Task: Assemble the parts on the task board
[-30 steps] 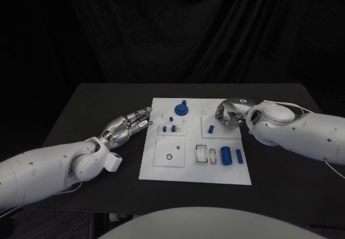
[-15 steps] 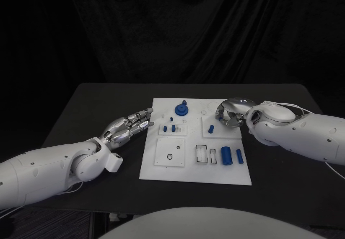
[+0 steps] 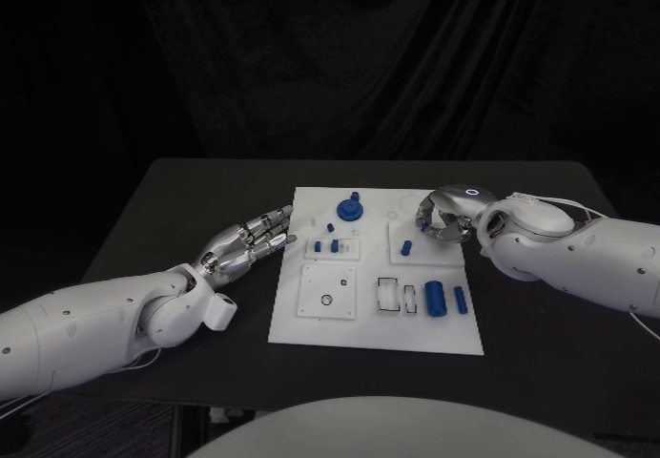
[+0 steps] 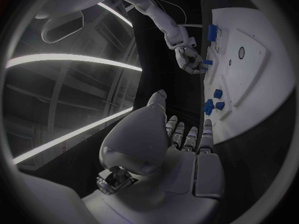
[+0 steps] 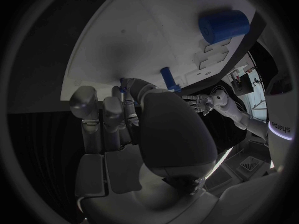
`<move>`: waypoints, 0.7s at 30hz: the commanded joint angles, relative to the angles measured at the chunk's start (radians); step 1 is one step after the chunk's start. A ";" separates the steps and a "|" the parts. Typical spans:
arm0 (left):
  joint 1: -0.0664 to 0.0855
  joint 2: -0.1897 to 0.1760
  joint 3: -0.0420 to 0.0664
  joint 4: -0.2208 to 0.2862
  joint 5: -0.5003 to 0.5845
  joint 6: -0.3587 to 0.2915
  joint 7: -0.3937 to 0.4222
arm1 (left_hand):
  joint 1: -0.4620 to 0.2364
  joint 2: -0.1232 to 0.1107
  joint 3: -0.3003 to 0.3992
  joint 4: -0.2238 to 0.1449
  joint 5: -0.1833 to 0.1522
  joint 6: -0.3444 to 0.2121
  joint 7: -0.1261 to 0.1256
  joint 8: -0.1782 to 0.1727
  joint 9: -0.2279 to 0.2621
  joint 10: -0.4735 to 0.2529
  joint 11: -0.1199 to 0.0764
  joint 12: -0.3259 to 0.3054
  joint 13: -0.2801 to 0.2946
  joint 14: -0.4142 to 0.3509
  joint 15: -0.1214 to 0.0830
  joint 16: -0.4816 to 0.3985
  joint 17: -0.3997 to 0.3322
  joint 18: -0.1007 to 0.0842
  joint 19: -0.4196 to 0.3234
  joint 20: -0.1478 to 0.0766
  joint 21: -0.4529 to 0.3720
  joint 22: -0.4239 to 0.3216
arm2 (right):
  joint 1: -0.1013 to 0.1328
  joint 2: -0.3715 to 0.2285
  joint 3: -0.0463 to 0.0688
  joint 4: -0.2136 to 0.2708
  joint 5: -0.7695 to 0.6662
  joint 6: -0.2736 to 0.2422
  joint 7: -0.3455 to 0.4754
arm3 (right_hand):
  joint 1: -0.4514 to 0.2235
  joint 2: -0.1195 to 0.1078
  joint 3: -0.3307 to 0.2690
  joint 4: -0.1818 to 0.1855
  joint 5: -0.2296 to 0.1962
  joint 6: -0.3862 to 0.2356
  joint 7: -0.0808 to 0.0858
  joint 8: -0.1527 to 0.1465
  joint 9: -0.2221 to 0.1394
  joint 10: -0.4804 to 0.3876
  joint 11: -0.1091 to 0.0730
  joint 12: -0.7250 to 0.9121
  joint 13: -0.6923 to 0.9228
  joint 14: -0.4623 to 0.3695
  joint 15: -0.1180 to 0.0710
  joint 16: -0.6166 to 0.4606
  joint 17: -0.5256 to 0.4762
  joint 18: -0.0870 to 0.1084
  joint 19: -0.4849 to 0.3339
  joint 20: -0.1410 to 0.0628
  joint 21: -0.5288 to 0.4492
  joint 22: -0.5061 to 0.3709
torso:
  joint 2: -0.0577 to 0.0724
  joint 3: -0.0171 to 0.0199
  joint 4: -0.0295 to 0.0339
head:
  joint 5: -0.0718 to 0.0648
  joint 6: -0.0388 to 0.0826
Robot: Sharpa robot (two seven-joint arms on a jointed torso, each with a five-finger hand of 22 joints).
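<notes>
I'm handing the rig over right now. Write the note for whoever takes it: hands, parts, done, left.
Left hand: open, fingers extended, beside the task board at its left edge, holding nothing.
Right hand: curled over the board's far right corner; whether it pinches a part there cannot be told.
Parts: blue knob stands at the far middle; two small pegs left of centre; one peg near the right hand; a large cylinder and a slim piece lie at the near right.
Done: unclear which parts are seated.
Left: the cylinder and slim piece look loose.

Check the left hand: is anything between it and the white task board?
Nothing visible. The left hand hovers open beside the white task board, with its fingertips reaching the board's left edge.
</notes>
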 commanded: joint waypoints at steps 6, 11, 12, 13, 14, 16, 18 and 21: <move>-0.002 0.003 0.001 0.001 0.007 0.000 0.099 | -0.006 -0.003 0.002 -0.008 0.003 -0.033 -0.024 -0.006 -0.003 -0.005 0.008 -0.005 -0.001 -0.005 -0.005 -0.001 -0.003 0.010 -0.008 -0.001 -0.005 -0.012 | 0.065 -0.025 0.003 0.056 -0.004 -0.022 -0.021 | -0.006 -0.001 -0.001 0.000 -0.019 0.001 -0.002 0.004 0.006 0.023 -0.016 -0.008 -0.007 0.007 0.000 -0.001 -0.006 -0.015 0.005 -0.002 0.003 0.108 | 0.000 -0.0004 0.0003 | 0.007 0.000; -0.002 0.007 0.001 -0.002 0.007 0.003 0.096 | -0.007 -0.001 0.004 -0.009 0.004 -0.030 -0.018 -0.005 -0.003 -0.005 0.006 -0.005 -0.001 -0.005 -0.005 -0.001 -0.003 0.010 -0.009 -0.001 -0.005 -0.013 | 0.089 -0.042 0.003 0.114 -0.004 -0.023 -0.024 | -0.007 -0.002 -0.002 0.000 -0.022 0.001 -0.002 0.004 0.007 0.024 -0.016 -0.009 -0.008 0.008 -0.001 0.000 -0.004 -0.015 0.006 -0.002 0.005 0.108 | 0.000 -0.0003 0.0006 | 0.008 0.000; -0.002 0.008 0.001 -0.003 0.007 0.003 0.095 | -0.007 -0.001 0.004 -0.010 0.004 -0.029 -0.016 -0.005 -0.002 -0.006 0.005 -0.005 -0.001 -0.006 -0.005 -0.001 -0.003 0.010 -0.009 -0.001 -0.005 -0.014 | 0.093 -0.044 0.003 0.129 -0.004 -0.023 -0.023 | -0.007 -0.002 -0.002 0.000 -0.022 0.001 -0.002 0.004 0.007 0.024 -0.016 -0.009 -0.008 0.008 -0.001 0.000 -0.004 -0.015 0.006 -0.002 0.005 0.108 | 0.000 0.0000 0.0001 | 0.009 0.000; -0.002 0.009 0.001 -0.004 0.007 0.004 0.094 | -0.007 0.000 0.005 -0.010 0.004 -0.027 -0.011 -0.004 -0.002 -0.006 0.004 -0.006 -0.002 -0.006 -0.005 -0.001 -0.003 0.010 -0.009 -0.001 -0.005 -0.015 | 0.095 -0.045 0.003 0.140 -0.004 -0.022 -0.022 | -0.007 -0.002 -0.002 0.000 -0.022 0.001 -0.002 0.004 0.007 0.024 -0.016 -0.009 -0.008 0.008 -0.001 0.000 -0.004 -0.015 0.006 -0.002 0.005 0.108 | 0.000 -0.0004 0.0004 | 0.009 0.000; -0.002 0.010 0.001 -0.004 0.007 0.004 0.094 | -0.008 0.000 0.006 -0.011 0.004 -0.026 -0.007 -0.004 -0.002 -0.006 0.002 -0.006 -0.002 -0.006 -0.005 -0.001 -0.003 0.011 -0.009 -0.001 -0.005 -0.016 | 0.097 -0.046 0.003 0.154 -0.004 -0.020 -0.021 | -0.007 -0.002 -0.002 0.000 -0.022 0.001 -0.002 0.004 0.007 0.024 -0.016 -0.009 -0.008 0.008 -0.001 0.000 -0.004 -0.015 0.006 -0.002 0.005 0.108 | 0.000 -0.0002 0.0002 | 0.011 0.000; -0.002 0.011 0.001 -0.005 0.007 0.005 0.094 | -0.008 0.000 0.006 -0.011 0.004 -0.026 -0.007 -0.004 -0.002 -0.006 0.002 -0.005 -0.001 -0.006 -0.005 -0.001 -0.003 0.011 -0.010 -0.001 -0.006 -0.016 | 0.099 -0.047 0.003 0.178 -0.006 -0.012 -0.021 | -0.007 -0.002 -0.002 0.000 -0.024 0.001 -0.002 0.005 0.008 0.026 -0.017 -0.009 -0.009 0.009 -0.001 0.001 -0.003 -0.015 0.006 -0.002 0.005 0.108 | 0.000 0.0000 0.0001 | 0.014 0.000; -0.003 0.012 0.001 -0.005 0.007 0.005 0.094 | -0.008 0.000 0.006 -0.011 0.004 -0.026 -0.007 -0.004 -0.002 -0.006 0.002 -0.005 -0.001 -0.006 -0.005 -0.001 -0.003 0.011 -0.010 -0.001 -0.006 -0.016 | 0.099 -0.047 0.003 0.201 -0.010 -0.003 -0.023 | -0.007 -0.002 -0.003 0.000 -0.024 0.001 -0.002 0.005 0.009 0.027 -0.017 -0.009 -0.009 0.009 -0.001 0.000 -0.004 -0.015 0.006 -0.002 0.005 0.108 | 0.000 0.0001 -0.0001 | 0.016 0.000; -0.003 0.013 0.001 -0.006 0.007 0.005 0.093 | -0.010 0.001 0.006 -0.011 0.001 -0.025 -0.005 -0.004 -0.002 -0.006 0.002 -0.005 -0.001 -0.007 -0.006 -0.002 -0.003 0.011 -0.011 -0.002 -0.006 -0.019 | 0.091 -0.046 0.003 0.241 -0.014 0.009 -0.024 | -0.009 -0.004 -0.004 0.001 -0.026 -0.001 -0.002 0.004 0.009 0.028 -0.017 -0.009 -0.010 0.010 -0.001 0.000 -0.005 -0.015 0.006 -0.002 0.004 0.108 | 0.000 -0.0001 -0.0002 | 0.021 0.000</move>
